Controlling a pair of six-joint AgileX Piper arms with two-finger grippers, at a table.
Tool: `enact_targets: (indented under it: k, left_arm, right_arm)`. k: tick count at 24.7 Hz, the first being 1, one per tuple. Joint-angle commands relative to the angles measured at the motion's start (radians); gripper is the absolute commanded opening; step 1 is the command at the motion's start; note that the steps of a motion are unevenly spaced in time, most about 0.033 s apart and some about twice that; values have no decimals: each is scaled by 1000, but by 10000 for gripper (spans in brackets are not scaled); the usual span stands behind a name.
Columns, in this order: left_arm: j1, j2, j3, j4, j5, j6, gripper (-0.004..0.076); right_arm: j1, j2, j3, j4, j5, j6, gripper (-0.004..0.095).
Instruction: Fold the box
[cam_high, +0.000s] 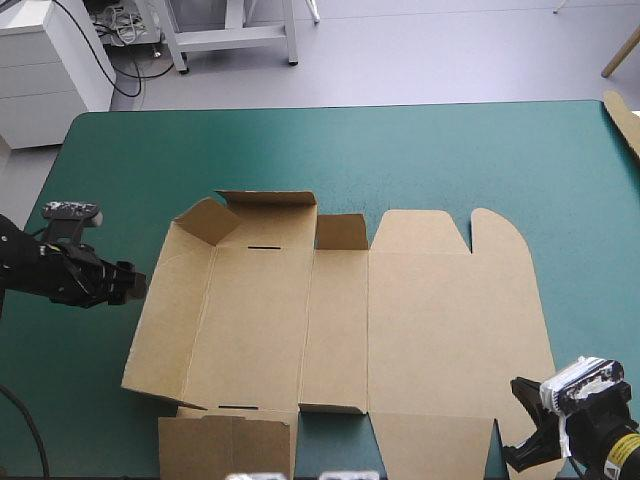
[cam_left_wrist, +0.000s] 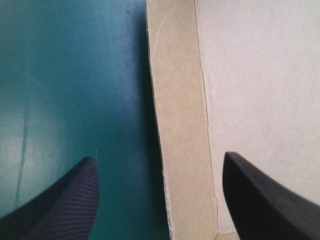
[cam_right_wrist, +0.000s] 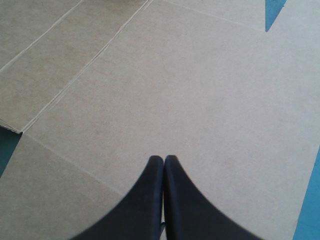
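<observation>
At mid-left of the high view, the left gripper (cam_high: 130, 281), fingers apart, faces the half-raised left wall (cam_high: 165, 320) of the brown box (cam_high: 340, 320), which lies centre-low. It should nip that edge squarely, then tilt it upright. At lower right, the right gripper (cam_right_wrist: 164, 157), fingers together, sits over the flat lid (cam_high: 450, 320) and could pin it.

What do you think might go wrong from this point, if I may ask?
The left end effector is open at the box's part-raised left wall; closing off-centre might shove the loose sheet instead of gripping it.
The right end effector is shut over the flat lid's near corner; dragging there could skew the box.
The far left flap stands half up and may flop back.
</observation>
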Motion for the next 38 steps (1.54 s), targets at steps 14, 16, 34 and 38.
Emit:
enact_targets:
  k: [14,16,34,38]
  left_arm:
    - [1,137,235,-231,31,94,495]
    - [1,141,252,-235,26,94,495]
    - [1,143,273,-264,2,200,-6]
    - [1,143,269,-266,-16,210,-8]
  right_arm:
    - [-2,11,-26,-7,-68,-6,-16]
    - [-2,11,-26,-7,-68,-6,-16]
    - [-2,11,-26,-7,-68,-6,-16]
    - [-2,11,-26,-7,-68,-6,-16]
